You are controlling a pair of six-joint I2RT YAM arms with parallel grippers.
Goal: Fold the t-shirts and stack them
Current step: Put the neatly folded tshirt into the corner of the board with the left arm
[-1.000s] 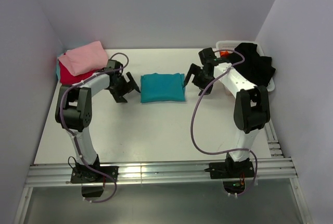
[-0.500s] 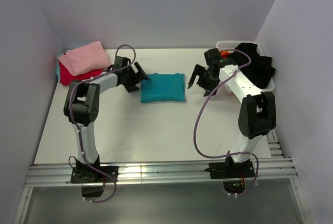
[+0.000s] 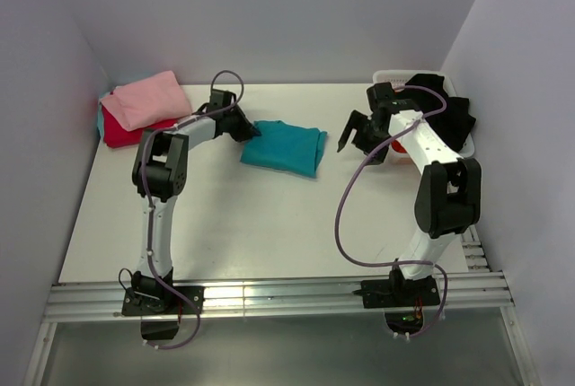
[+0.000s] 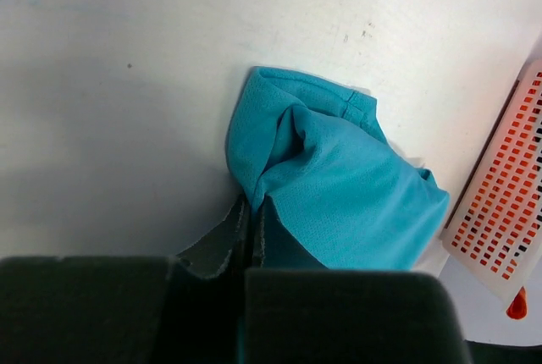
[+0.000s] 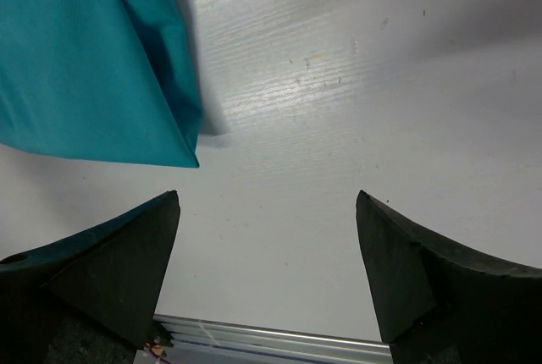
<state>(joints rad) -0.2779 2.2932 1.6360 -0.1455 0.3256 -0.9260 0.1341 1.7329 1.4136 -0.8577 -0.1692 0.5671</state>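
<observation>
A folded teal t-shirt (image 3: 287, 149) lies mid-table, skewed, its left edge bunched up. My left gripper (image 3: 246, 128) is shut on that left edge; in the left wrist view the teal t-shirt (image 4: 339, 182) rises in a pinched fold from my left gripper (image 4: 252, 208). My right gripper (image 3: 357, 139) hangs open to the right of the shirt, apart from it. The right wrist view has the teal t-shirt (image 5: 76, 68) at upper left and only bare table in my right gripper (image 5: 267, 203). A pink t-shirt (image 3: 144, 99) lies on a red one (image 3: 124, 131) at the far left.
A white lattice basket (image 3: 388, 75) stands at the back right with a black t-shirt (image 3: 445, 112) draped over it and orange cloth (image 3: 388, 92) inside. The basket (image 4: 504, 220) also shows beside the teal shirt in the left wrist view. Metal rails (image 3: 269, 296) run along the near edge.
My left gripper moved back and right to the teal shirt's left edge and shut on it, skewing the shirt. My right gripper drew back to the right, away from the shirt.
</observation>
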